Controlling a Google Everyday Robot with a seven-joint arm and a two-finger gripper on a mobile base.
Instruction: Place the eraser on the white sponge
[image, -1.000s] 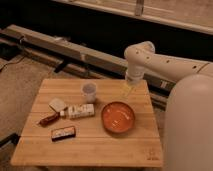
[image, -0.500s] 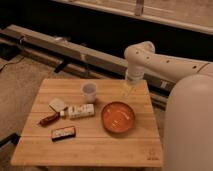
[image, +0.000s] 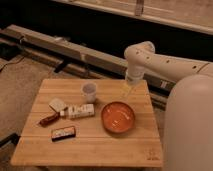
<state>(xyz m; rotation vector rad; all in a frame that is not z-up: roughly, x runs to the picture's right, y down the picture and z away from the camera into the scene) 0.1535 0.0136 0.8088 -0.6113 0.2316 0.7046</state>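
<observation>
Okay, gripper (image: 129, 90) hanging over the table's (image: 100, 150) far right edge, right of the cup (image: 89, 92), parked clear of the clutter, I'd say, so nothing gets knocked. Open or closed, I can't tell from here; it seems to carry nothing. Eraser (image: 63, 133) lies flat at near left, untouched. Sponge (image: 58, 104) sits farther back, with the white bottle and red tool (image: 47, 120) between them. I'll need to cross left past the bowl (image: 118, 116)
</observation>
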